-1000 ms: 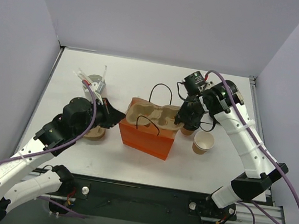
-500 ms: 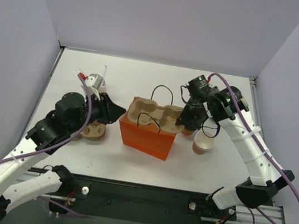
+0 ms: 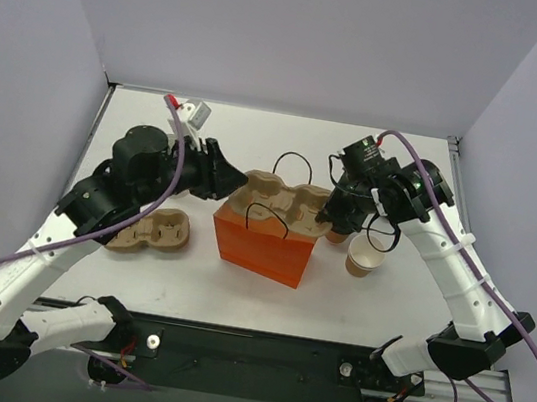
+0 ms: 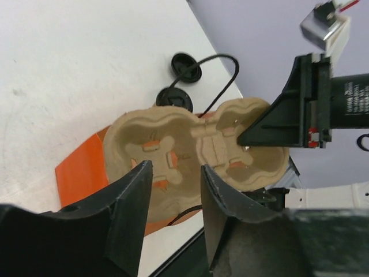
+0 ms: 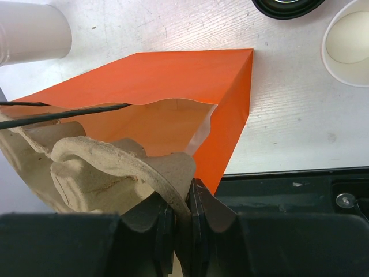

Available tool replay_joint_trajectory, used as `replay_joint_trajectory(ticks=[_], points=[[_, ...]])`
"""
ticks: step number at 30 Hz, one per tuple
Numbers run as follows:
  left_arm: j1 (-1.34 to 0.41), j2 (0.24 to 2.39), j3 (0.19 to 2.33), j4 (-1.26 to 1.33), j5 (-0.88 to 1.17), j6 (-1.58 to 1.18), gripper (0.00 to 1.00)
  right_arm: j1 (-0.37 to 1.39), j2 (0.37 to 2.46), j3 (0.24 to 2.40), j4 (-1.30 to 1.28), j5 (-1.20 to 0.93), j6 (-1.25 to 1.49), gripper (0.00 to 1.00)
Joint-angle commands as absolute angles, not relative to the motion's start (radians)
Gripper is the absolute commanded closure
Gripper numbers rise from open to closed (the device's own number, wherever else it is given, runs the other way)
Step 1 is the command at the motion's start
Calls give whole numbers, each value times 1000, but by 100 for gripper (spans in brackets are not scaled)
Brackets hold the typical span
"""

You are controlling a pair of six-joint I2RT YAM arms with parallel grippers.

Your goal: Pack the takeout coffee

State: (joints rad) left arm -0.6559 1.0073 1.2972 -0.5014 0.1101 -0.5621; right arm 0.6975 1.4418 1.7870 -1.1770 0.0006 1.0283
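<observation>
Two moulded-pulp trays are in view. The lobed carrier (image 3: 284, 201), rough and tan, lies across the mouth of the smooth orange paper bag (image 3: 263, 249). The spare carrier (image 3: 150, 231) lies flat on the white table (image 3: 258, 134) to the bag's left. The right gripper (image 5: 185, 199) pinches the lobed carrier's thin rim, fingers nearly together. The left gripper (image 4: 176, 173) hovers over its other end, black fingers parted and holding nothing. The takeout coffee (image 5: 287, 6) stands on the table outside the bag, beside the lidless cup (image 3: 364, 258); its round black lid and part of its brown side show.
</observation>
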Motion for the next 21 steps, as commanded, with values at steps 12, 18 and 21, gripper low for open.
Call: replay_joint_trajectory(ticks=[12, 18, 21], points=[[-822, 1135, 1331, -457, 127, -558, 28, 739, 1417, 1772, -1140, 46, 1014, 94], [-884, 1187, 1344, -456, 31, -552, 28, 742, 1414, 1761, -1121, 38, 1006, 94], [-887, 1209, 1361, -463, 8, -537, 28, 744, 1414, 1759, -1120, 37, 1005, 94]])
